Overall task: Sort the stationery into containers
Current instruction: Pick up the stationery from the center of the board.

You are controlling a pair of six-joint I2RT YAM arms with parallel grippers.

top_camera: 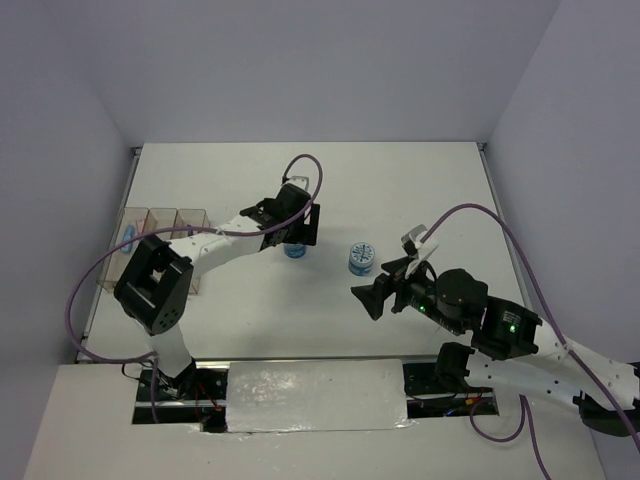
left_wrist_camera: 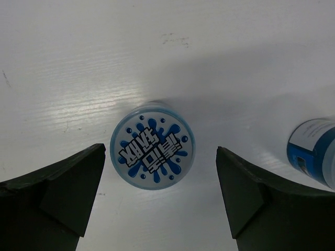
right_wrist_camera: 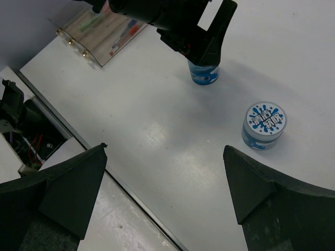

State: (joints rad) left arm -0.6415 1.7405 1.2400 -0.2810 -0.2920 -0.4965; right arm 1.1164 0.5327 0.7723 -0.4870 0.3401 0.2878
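Two round blue jars with patterned white tops stand mid-table. My left gripper (top_camera: 294, 238) is open and hangs right over the left jar (top_camera: 294, 251); in the left wrist view that jar (left_wrist_camera: 152, 145) lies below and between the spread fingers (left_wrist_camera: 57, 193), untouched. The second jar (top_camera: 362, 258) stands to its right and shows at that view's edge (left_wrist_camera: 314, 151). My right gripper (top_camera: 368, 298) is open and empty, near and just below the second jar (right_wrist_camera: 265, 124). The clear containers (top_camera: 160, 235) sit at the table's left edge; the right wrist view shows the containers (right_wrist_camera: 102, 31) holding pens and a green bar.
The table's near edge (right_wrist_camera: 78, 136) with a white cover plate (top_camera: 315, 395) runs below my right gripper. The left arm's purple cable (top_camera: 310, 170) loops over the table's middle. Walls close the far, left and right sides.
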